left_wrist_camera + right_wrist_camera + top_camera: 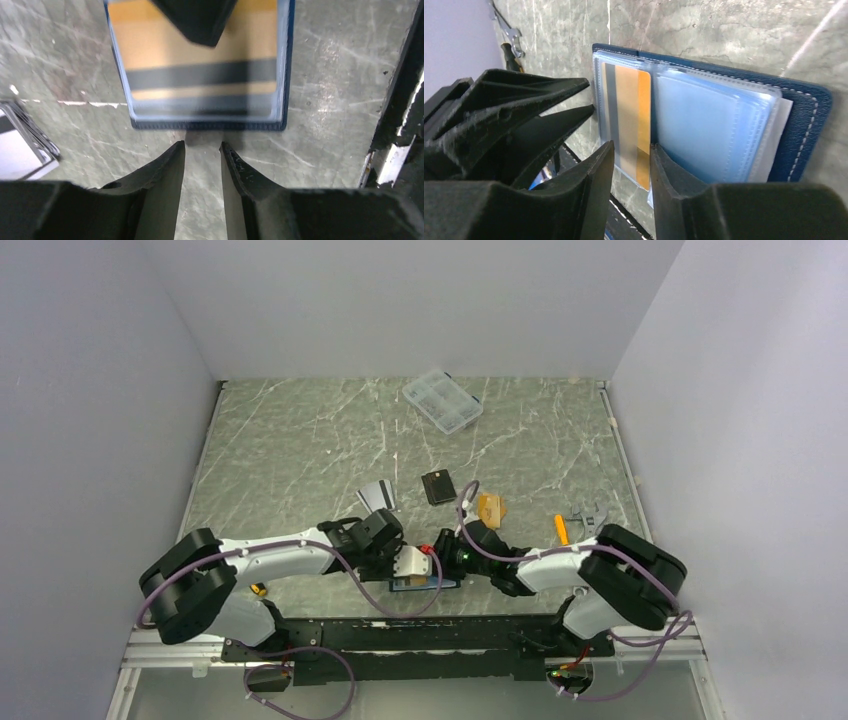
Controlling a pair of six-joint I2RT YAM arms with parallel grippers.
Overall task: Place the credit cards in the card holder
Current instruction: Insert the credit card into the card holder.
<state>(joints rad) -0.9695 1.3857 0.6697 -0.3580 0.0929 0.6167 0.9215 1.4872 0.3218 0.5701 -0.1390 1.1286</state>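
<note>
The navy card holder (pixel 428 584) lies open near the table's front edge, between my two grippers. An orange-gold credit card (pixel 628 112) with a dark stripe sits in its left clear sleeve (pixel 202 75). My right gripper (pixel 631 146) hovers over that card's near edge, jaws apart and gripping nothing. My left gripper (pixel 202 145) stands open just short of the holder's edge, with bare table between its fingers. A silver-grey card (pixel 376 496), a black card (pixel 438 487) and an orange-gold card (pixel 490 507) lie further back.
A clear plastic compartment box (pixel 443 401) stands at the back. A wrench (pixel 588 516) and an orange-handled tool (pixel 561 529) lie at the right. The black frame rail (pixel 400 100) runs close beside the holder. Walls close in three sides.
</note>
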